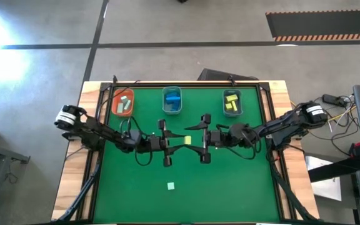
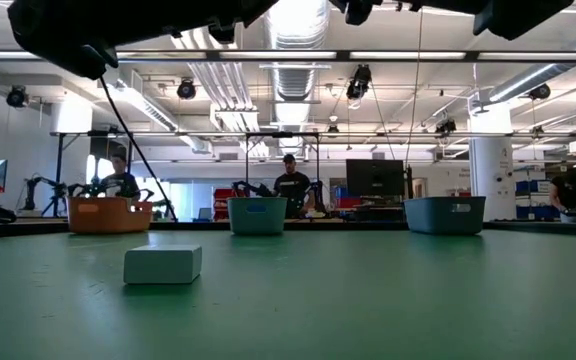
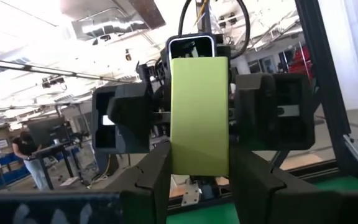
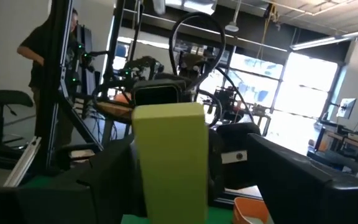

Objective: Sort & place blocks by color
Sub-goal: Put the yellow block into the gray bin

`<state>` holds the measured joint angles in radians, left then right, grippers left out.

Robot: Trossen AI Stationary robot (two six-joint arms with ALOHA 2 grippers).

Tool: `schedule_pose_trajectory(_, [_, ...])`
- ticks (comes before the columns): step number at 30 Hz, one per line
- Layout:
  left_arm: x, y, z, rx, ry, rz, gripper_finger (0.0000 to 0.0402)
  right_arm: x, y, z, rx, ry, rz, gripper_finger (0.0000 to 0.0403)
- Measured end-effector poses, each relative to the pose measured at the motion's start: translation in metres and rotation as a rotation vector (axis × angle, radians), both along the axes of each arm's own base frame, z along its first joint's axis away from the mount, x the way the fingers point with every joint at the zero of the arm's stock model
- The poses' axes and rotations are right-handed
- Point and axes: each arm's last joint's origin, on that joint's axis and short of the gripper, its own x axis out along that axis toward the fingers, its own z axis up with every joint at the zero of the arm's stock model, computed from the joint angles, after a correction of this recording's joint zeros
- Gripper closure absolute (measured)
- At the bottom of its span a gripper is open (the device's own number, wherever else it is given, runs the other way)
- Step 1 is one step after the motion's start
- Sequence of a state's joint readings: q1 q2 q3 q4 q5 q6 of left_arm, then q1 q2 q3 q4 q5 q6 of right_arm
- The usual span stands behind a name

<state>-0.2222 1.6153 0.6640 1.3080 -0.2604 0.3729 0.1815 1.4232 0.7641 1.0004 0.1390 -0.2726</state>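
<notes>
A yellow-green rectangular block (image 1: 187,140) is held above the middle of the table, between the two grippers. My left gripper (image 1: 181,141) comes from the left and is shut on it; the left wrist view shows the block (image 3: 199,112) between its fingers. My right gripper (image 1: 196,139) faces it from the right and is open. Its far finger stands well off the block (image 4: 169,162), but its near finger seems to touch it. A pale mint block (image 1: 170,185) lies flat on the green mat, also seen in the low view (image 2: 163,264). My left gripper pinches the yellow-green block between its two fingers, which lie on two opposite long sides near one end (image 3: 197,165). The fingers (image 3: 154,177) come level from the table's left. The block is lifted clear of the mat, and its free end points toward my right gripper.
Three bins stand in a row at the far edge. An orange one (image 1: 123,102) holds mint blocks, a clear one (image 1: 172,100) holds blue blocks, and a grey one (image 1: 232,103) holds yellow blocks. The green mat (image 1: 230,187) lies open toward the near side. People are in the room beyond the table.
</notes>
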Motion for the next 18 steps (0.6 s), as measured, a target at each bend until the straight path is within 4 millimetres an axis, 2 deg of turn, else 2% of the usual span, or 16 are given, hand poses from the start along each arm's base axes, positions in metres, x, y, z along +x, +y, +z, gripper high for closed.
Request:
schedule_pose_trajectory(6, [-0.0008, 0.0002, -0.0018, 0.001, 0.006, 0.000, 0.0294, -0.0012, 0.0001, 0.0025, -0.002, -0.009, 0.000, 0.0135])
schedule_pose_trajectory(10, [-0.0008, 0.0004, -0.0017, 0.000, 0.005, 0.002, 0.0294, -0.0012, 0.0002, 0.0024, -0.008, -0.007, 0.000, 0.0184])
schedule_pose_trajectory(16, [-0.0009, 0.0006, -0.0015, -0.009, 0.004, 0.006, 0.0294, -0.0011, 0.0007, 0.0017, -0.022, -0.002, 0.011, 0.0283])
schedule_pose_trajectory(18, [-0.0009, 0.0004, -0.0015, -0.018, 0.004, 0.002, 0.0284, -0.0010, 0.0007, 0.0011, -0.024, 0.004, 0.012, 0.0284])
